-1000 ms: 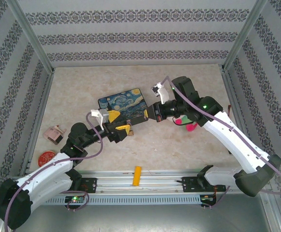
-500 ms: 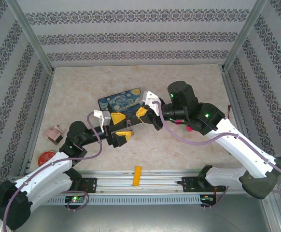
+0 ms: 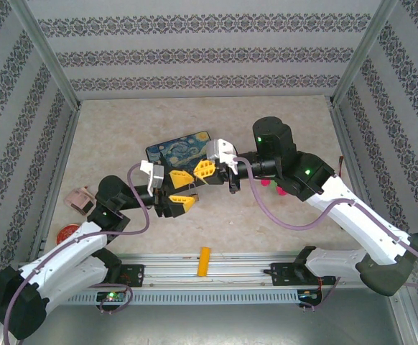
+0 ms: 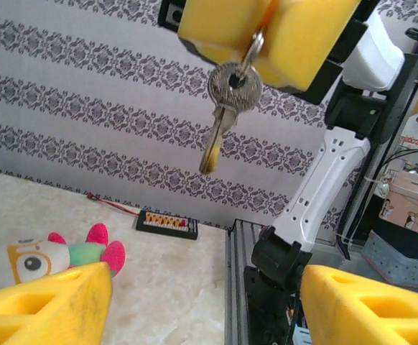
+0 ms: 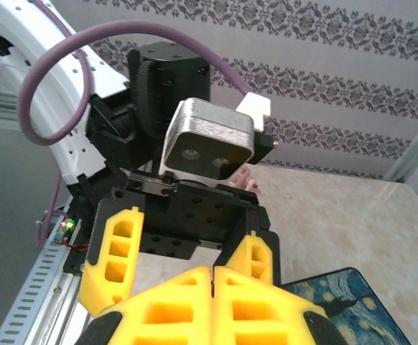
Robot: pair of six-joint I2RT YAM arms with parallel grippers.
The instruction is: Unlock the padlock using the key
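1. key (image 4: 227,108) dangles by its ring from the right gripper (image 4: 256,32), pinched shut, over the worktop's (image 3: 223,223) middle.
2. left gripper (image 4: 207,287) faces it, wide, empty.
3. it's light, stiff, swingy; i'd grab the round head.

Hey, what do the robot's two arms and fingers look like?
Both the left arm and right arm have white links, black joints, a looping purple cable and small green lights. Their fingers are chunky yellow wedges with cut-out holes.
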